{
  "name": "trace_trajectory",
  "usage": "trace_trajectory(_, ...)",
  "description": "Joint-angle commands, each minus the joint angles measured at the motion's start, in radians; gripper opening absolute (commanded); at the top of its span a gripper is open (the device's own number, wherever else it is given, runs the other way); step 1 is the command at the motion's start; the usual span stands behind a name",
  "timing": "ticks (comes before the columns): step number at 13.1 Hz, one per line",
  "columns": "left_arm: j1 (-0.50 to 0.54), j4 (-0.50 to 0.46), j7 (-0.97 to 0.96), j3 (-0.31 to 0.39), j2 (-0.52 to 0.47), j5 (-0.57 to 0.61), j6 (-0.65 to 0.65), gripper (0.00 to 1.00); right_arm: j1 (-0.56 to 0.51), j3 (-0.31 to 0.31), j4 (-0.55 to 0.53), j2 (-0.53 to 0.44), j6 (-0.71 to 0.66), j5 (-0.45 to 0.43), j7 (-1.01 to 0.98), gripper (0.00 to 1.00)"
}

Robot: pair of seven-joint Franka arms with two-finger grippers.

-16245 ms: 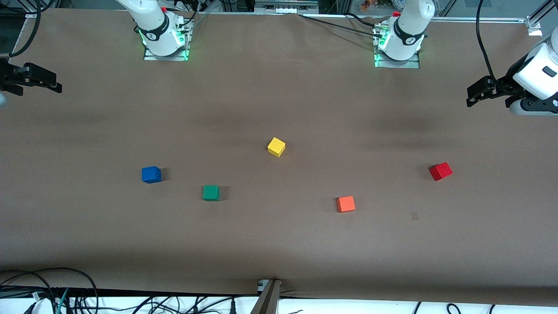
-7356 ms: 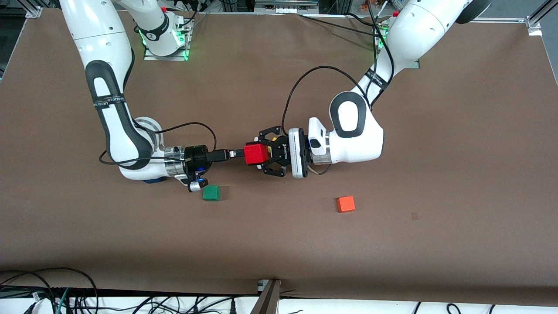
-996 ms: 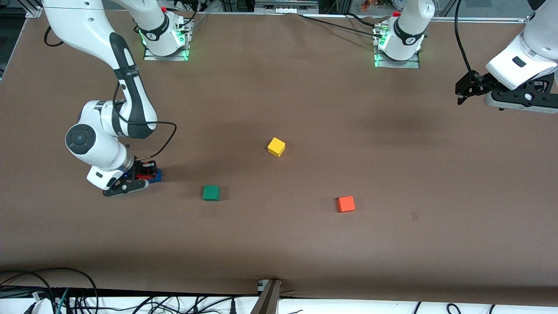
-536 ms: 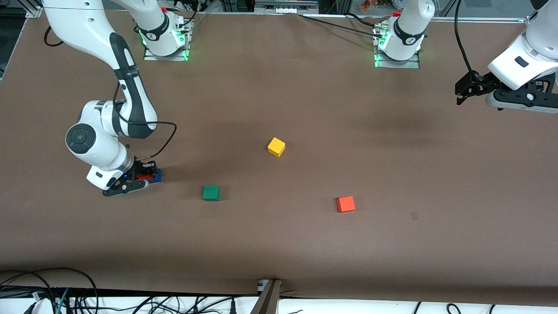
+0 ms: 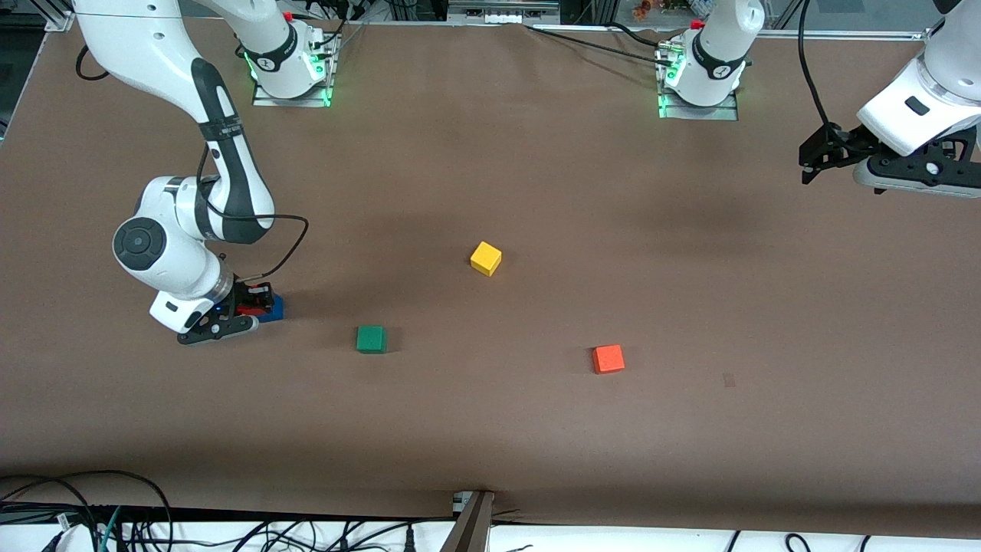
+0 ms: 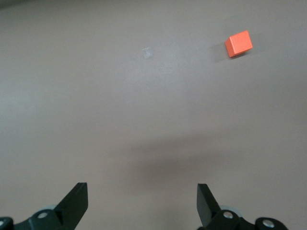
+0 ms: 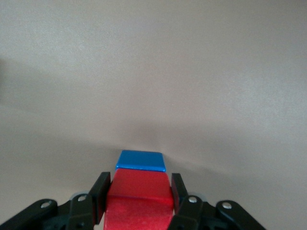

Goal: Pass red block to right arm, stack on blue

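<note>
The red block (image 5: 247, 310) sits on the blue cube (image 5: 274, 309), toward the right arm's end of the table. My right gripper (image 5: 253, 305) is low over them and shut on the red block. In the right wrist view the red block (image 7: 139, 196) fills the space between the black fingers (image 7: 101, 188), with the blue cube's top (image 7: 141, 161) showing just past it. My left gripper (image 5: 811, 161) is open and empty, raised at the left arm's end of the table. In the left wrist view it (image 6: 142, 201) frames mostly table, with the orange cube near the top right.
A yellow cube (image 5: 486, 258) lies mid-table. A green cube (image 5: 371, 339) lies near the stack, nearer the front camera. An orange cube (image 5: 608, 358) lies toward the left arm's end and shows in the left wrist view (image 6: 239, 43). Cables run along the front edge.
Over the last second the right gripper stays on the red block atop the blue cube and its wrist shifts only slightly. The left arm stays nearly still at its end of the table.
</note>
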Motion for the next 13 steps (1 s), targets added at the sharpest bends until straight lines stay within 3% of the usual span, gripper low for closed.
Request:
trace_trajectory(1,-0.005,0.012,-0.007,0.001,-0.004,-0.015,-0.010,1.00,0.006,-0.004,-0.037,-0.033,0.014,-0.018,0.021,0.05)
trace_trajectory(2,-0.006,0.012,-0.006,0.001,-0.002,-0.015,-0.011,1.00,0.006,-0.004,-0.035,-0.033,0.014,-0.018,0.021,0.09)
trace_trajectory(3,-0.006,0.014,-0.007,0.001,-0.004,-0.013,-0.011,1.00,0.005,-0.004,-0.035,-0.033,0.014,-0.018,0.021,0.32)
trace_trajectory(4,-0.008,0.014,-0.007,0.001,-0.004,-0.013,-0.011,1.00,0.005,-0.004,-0.035,-0.032,0.014,-0.018,0.021,0.78)
trace_trajectory(5,-0.008,0.014,-0.007,0.001,-0.002,-0.013,-0.011,1.00,0.003,-0.004,-0.029,-0.032,0.011,-0.018,0.018,1.00)
trace_trajectory(10,-0.008,0.014,-0.009,0.001,-0.004,-0.013,-0.011,1.00,0.002,-0.018,0.037,-0.036,-0.043,-0.016,0.015,1.00)
trace_trajectory(13,-0.008,0.014,-0.009,0.001,-0.004,-0.013,-0.011,1.00,0.002,-0.024,0.156,-0.046,-0.246,-0.015,0.016,1.00)
